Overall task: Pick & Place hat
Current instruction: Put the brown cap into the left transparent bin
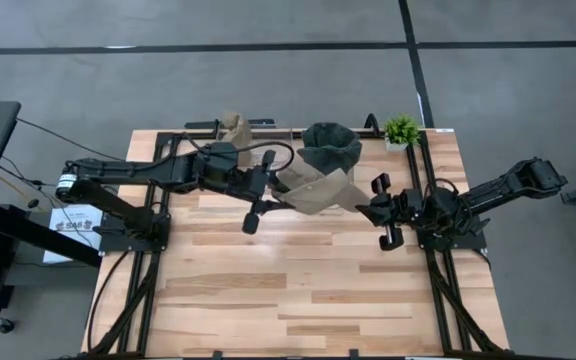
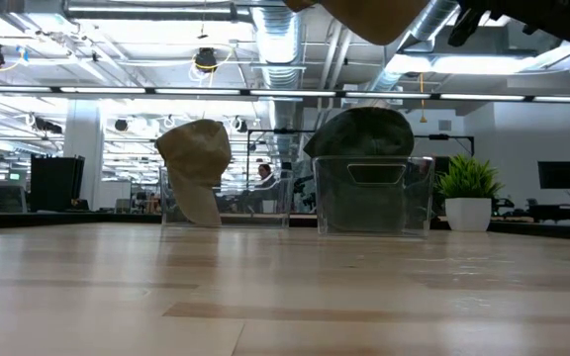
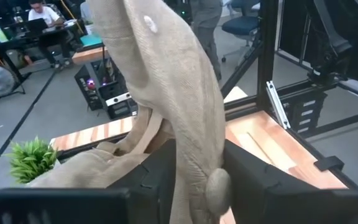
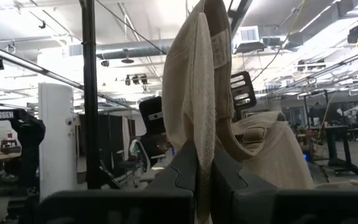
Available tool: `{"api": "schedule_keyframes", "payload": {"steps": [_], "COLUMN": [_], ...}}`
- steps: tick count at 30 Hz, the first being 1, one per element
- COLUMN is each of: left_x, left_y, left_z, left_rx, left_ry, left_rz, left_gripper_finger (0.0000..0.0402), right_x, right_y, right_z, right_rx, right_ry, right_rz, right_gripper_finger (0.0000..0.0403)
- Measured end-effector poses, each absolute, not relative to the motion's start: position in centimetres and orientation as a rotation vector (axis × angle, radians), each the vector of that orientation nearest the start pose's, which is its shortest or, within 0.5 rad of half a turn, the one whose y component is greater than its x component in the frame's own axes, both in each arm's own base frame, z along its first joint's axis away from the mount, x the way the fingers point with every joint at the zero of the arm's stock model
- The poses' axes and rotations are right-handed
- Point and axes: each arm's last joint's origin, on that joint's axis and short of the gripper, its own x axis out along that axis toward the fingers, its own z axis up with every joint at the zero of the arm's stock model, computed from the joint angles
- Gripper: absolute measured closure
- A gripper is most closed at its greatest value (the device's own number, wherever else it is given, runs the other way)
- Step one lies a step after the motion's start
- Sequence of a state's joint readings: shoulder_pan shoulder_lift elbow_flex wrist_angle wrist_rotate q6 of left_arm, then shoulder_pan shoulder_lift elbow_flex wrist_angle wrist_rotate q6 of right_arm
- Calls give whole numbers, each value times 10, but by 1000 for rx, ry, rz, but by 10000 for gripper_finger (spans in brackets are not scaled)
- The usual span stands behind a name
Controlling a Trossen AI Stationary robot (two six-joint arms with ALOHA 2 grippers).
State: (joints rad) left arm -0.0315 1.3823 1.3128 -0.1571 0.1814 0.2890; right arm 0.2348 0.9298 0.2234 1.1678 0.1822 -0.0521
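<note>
A tan hat (image 1: pixel 318 190) hangs in the air between my two grippers above the middle of the table. The low view shows only its underside (image 2: pixel 384 20) at the top. My left gripper (image 1: pixel 284 190) comes from the table's left and is shut on the hat (image 3: pixel 166 81). My right gripper (image 1: pixel 362 208) comes from the right and is shut on the hat's other side (image 4: pixel 197 81). Just beyond the held hat, a dark green hat (image 1: pixel 330 145) sits in a clear bin (image 2: pixel 369 198). My left gripper pinches a bunched fold of the hat's crown (image 3: pixel 194 168) between its two fingers (image 3: pixel 157 180). It comes almost level from the table's left. The hat is lifted clear of the table, and its cloth rises slack beyond the fingers. My right gripper pinches a thin edge of the hat, by the inner band (image 4: pixel 204 149) below the sewn label, between its two closed fingers (image 4: pixel 182 174). It comes from the table's right, slanting upward. The hat stands up beyond the fingertips, clear of the table.
A second clear bin at the far left holds another tan hat (image 2: pixel 196 168), also seen from above (image 1: pixel 233 125). A small potted plant (image 1: pixel 401 130) stands at the far right corner. Bare wooden tabletop (image 1: pixel 288 290) stretches toward the near edge.
</note>
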Motion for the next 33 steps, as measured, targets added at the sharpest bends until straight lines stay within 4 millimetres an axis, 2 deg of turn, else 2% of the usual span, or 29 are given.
{"api": "schedule_keyframes", "payload": {"steps": [4, 9, 16, 22, 33], "left_x": [313, 313, 312, 312, 312], "left_y": [-15, -15, -21, -23, -23], "left_z": [384, 384, 384, 384, 384], "left_rx": [270, 250, 183, 156, 81], "left_ry": [195, 197, 200, 203, 213], "left_rz": [-242, -240, -279, -286, -278], "left_gripper_finger": [310, 383, 386, 382, 378], "right_x": [170, 171, 171, 173, 176], "right_y": [35, 35, 36, 36, 36], "right_z": [244, 244, 242, 238, 233], "right_rx": [44, 41, 46, 66, 70], "right_ry": [-451, -441, -420, -385, -325], "right_rz": [40, 42, 45, 46, 49], "right_gripper_finger": [397, 396, 382, 330, 203]}}
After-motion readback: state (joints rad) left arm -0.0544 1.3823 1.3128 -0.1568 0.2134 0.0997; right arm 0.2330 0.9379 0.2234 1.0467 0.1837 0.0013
